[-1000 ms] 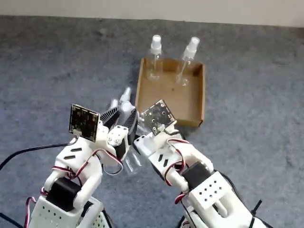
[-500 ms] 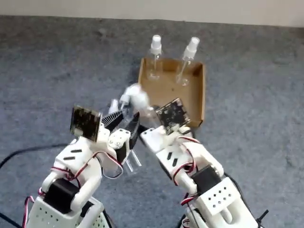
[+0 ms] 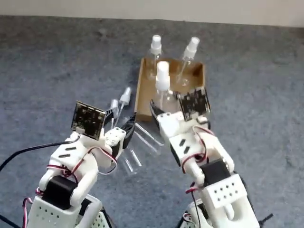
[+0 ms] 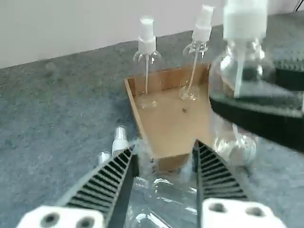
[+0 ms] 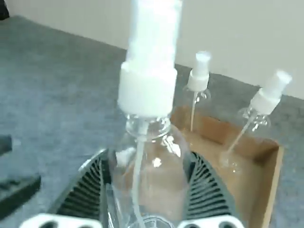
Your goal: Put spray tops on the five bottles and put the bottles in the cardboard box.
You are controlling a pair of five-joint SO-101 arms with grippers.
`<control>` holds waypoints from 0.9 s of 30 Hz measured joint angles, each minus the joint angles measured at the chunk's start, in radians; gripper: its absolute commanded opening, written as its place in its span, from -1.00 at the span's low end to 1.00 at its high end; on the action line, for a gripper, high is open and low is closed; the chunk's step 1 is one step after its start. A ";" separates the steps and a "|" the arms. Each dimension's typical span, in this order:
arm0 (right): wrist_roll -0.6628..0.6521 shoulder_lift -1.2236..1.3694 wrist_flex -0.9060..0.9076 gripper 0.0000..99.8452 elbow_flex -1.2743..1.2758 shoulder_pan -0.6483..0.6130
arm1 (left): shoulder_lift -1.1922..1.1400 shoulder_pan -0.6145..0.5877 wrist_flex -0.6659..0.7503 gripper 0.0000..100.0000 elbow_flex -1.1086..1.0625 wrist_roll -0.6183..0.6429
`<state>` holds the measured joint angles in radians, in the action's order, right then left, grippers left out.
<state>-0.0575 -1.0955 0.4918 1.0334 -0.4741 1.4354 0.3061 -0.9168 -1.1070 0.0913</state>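
Right end effector [image 5: 148, 160] clamps one bottle [image 5: 152, 137], two boxed

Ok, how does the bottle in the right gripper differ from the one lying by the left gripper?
The held bottle is upright, clamped in the right gripper, spray top on. The lying bottle is on its side on the carpet, loose between the open left gripper, its neck visible. Both are clear.
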 measured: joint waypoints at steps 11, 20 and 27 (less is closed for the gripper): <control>0.098 0.496 0.261 -0.99 -0.560 -0.002 | -0.005 0.049 0.213 -0.37 -0.141 -0.120; 0.110 0.526 0.456 -0.99 -0.666 -0.155 | -0.009 -0.003 0.301 -0.40 -0.167 -0.123; 0.094 0.463 0.580 -0.99 -0.666 -0.178 | -0.180 -0.046 0.397 -0.40 -0.157 -0.118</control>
<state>0.0361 -0.6322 1.0717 0.3675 -0.6521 1.2559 0.2601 -0.5194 -1.2635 -0.0269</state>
